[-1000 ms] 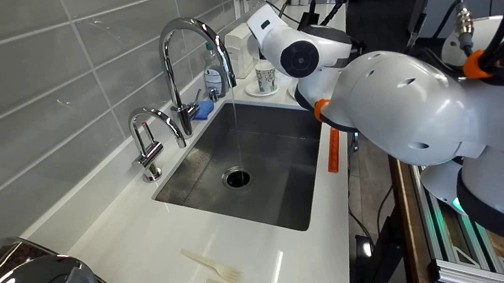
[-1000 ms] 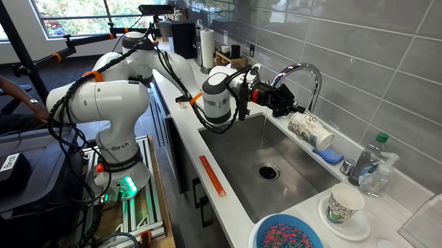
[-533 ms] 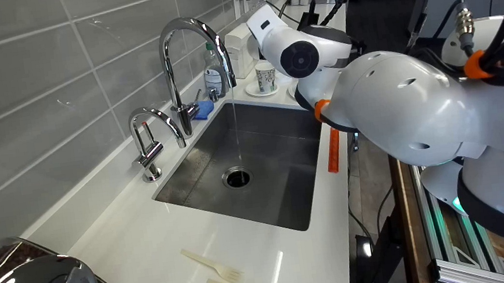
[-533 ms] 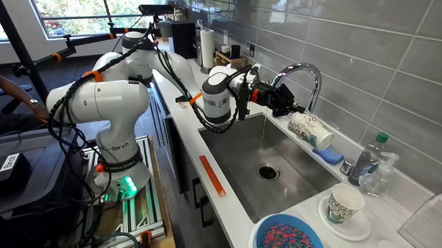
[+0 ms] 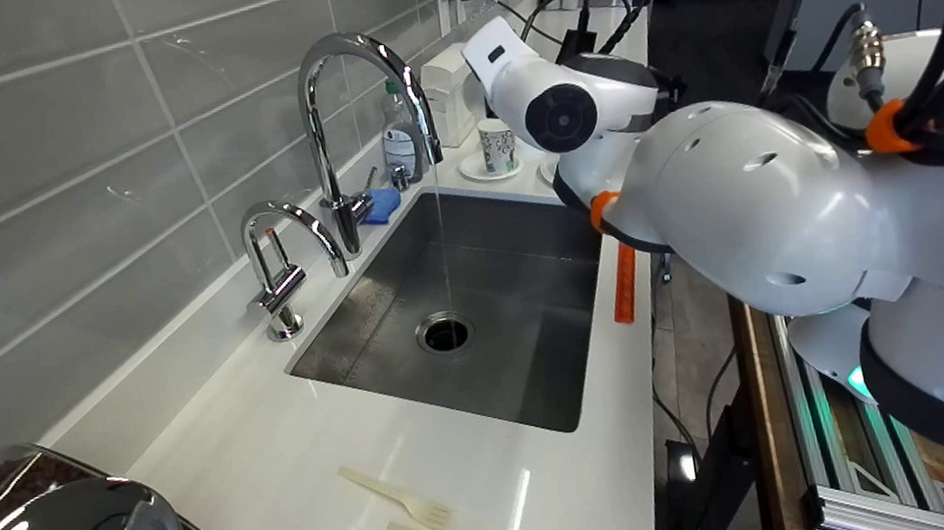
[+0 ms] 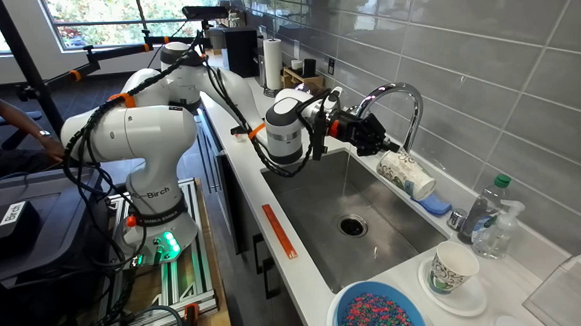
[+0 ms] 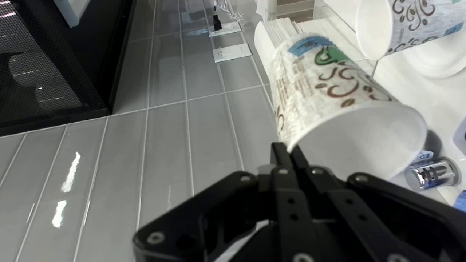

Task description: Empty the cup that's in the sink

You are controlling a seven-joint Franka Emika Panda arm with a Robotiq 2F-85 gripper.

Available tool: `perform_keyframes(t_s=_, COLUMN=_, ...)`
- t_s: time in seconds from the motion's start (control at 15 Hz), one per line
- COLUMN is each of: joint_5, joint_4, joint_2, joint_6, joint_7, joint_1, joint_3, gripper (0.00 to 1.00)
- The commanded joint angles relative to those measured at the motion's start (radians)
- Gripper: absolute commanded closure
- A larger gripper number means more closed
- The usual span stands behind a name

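I had the gripper [image 7: 289,148] pinching the rim of the patterned paper cup [image 7: 324,80] right of and slightly below the wrist view's centre, the cup's mouth turned toward the frame's lower right. In an exterior view the cup hung tilted, right of centre, near the right edge of the sink [image 6: 317,206]; I could not tell whether above it. Upper middle in an exterior view, water [image 5: 443,241] ran thinly from the tall faucet [image 5: 343,44].

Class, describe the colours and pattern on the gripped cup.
Brown swirls, green and blue patches on the cup; wrist view.
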Motion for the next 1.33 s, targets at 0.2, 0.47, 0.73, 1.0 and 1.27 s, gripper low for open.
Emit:
perform_keyframes(t_s=0.2, joint_5=-0.008, joint_4=-0.023, joint_2=-0.076, joint_6=0.000, joint_7=0.033, joint_1=0.019, joint_3=0.037, gripper=0.99)
perform_keyframes(t_s=0.47, joint_5=-0.012, joint_4=-0.051, joint_2=-0.169, joint_6=0.012, joint_7=0.026, joint_1=0.008, joint_3=0.025, gripper=0.99)
perform_keyframes(t_s=0.73, joint_5=-0.015, joint_4=-0.062, joint_2=-0.286, joint_6=0.026, joint_7=0.022, joint_1=-0.032, joint_3=0.028, gripper=0.99)
perform_keyframes(t_s=1.0, joint_5=-0.015, joint_4=-0.058, joint_2=-0.408, joint_6=0.063, joint_7=0.026, joint_1=-0.096, joint_3=0.047, gripper=0.99)
perform_keyframes(t_s=1.27, joint_5=-0.015, joint_4=-0.052, joint_2=-0.536, joint_6=0.159, joint_7=0.027, joint_1=-0.191, joint_3=0.088, gripper=0.99)
